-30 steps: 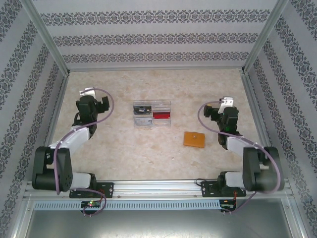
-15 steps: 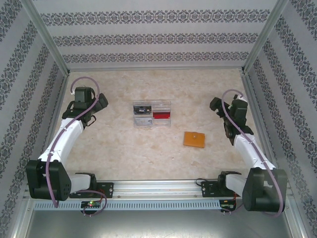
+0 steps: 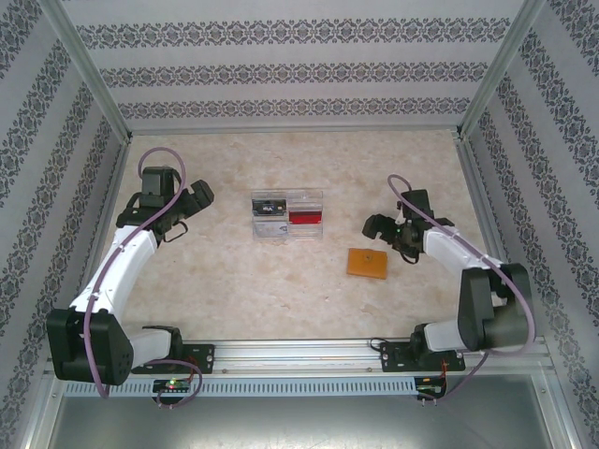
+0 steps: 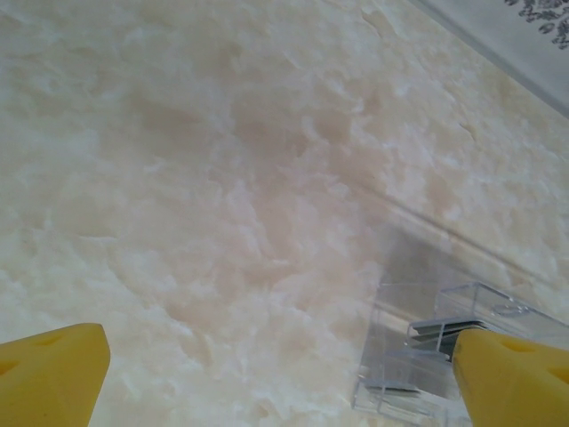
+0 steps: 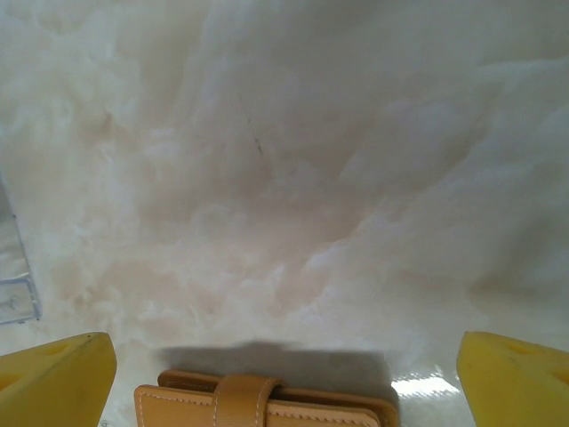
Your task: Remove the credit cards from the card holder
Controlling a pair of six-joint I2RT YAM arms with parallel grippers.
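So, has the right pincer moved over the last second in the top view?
Yes. The right pincer has swung in from the right wall toward the table's middle, ending just beyond the card holder, which has stayed put.

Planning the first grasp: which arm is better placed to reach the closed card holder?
Right. The right gripper, open, hovers just beyond the card holder, which shows between its fingers in the wrist view; the left gripper, also open, faces the clear tray, farther off.

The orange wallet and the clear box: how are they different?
The card holder is orange-tan and solid; the clear tray is see-through, with something red inside. The card holder is folded shut and smaller; the clear tray looks wider. Both lie flat on the table.
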